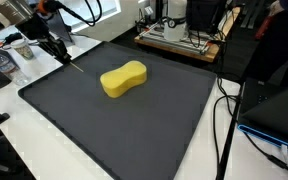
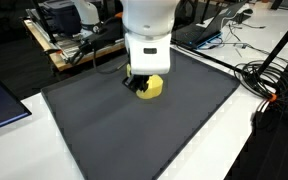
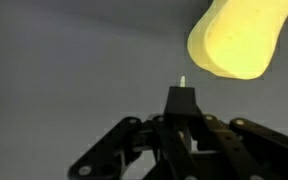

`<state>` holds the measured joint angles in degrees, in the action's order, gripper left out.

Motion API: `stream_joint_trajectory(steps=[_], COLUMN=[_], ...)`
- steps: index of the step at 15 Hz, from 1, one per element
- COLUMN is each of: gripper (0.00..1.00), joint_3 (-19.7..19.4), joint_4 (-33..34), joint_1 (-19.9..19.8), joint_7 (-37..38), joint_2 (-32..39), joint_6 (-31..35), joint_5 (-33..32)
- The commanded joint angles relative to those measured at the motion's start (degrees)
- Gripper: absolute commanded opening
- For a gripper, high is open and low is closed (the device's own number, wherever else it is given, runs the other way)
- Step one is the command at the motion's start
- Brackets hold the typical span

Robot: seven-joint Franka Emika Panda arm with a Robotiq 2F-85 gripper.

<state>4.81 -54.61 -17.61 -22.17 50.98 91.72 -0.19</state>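
Pinching a thin white-tipped stick [image 3: 182, 82], the fingers [image 3: 182, 108] clamp tight above a dark mat [image 1: 134, 130]; yellow sponge [image 3: 239, 40] at one o'clock.

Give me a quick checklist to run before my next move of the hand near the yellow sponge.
1. Grip: the hand is shut on the thin stick: ok.
2. The stick's pale tip shows in the wrist view: ok.
3. Gap between that tip and the yellow sponge: ok, they are apart in the wrist view and in an exterior view.
4. Tip touching the dark mat: cannot tell.
5. Sponge lying wholly on the mat, free of the hand: ok.
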Motion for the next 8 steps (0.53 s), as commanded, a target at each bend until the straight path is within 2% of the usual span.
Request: stream_joint_trajectory(steps=[1, 7, 8], gripper=[0.04, 0.04, 0.04], joint_3=[2.12, 2.67, -0.02], joint_4=[-12.57, -27.82, -29.95], joint_1=[-4.25, -9.7, -8.5], joint_7=[-3.31, -4.73, -5.53], joint_2=[-7.11, -16.12, -17.77], joint_6=[5.56, 11.45, 11.95], joint_5=[4.61, 12.11, 14.74])
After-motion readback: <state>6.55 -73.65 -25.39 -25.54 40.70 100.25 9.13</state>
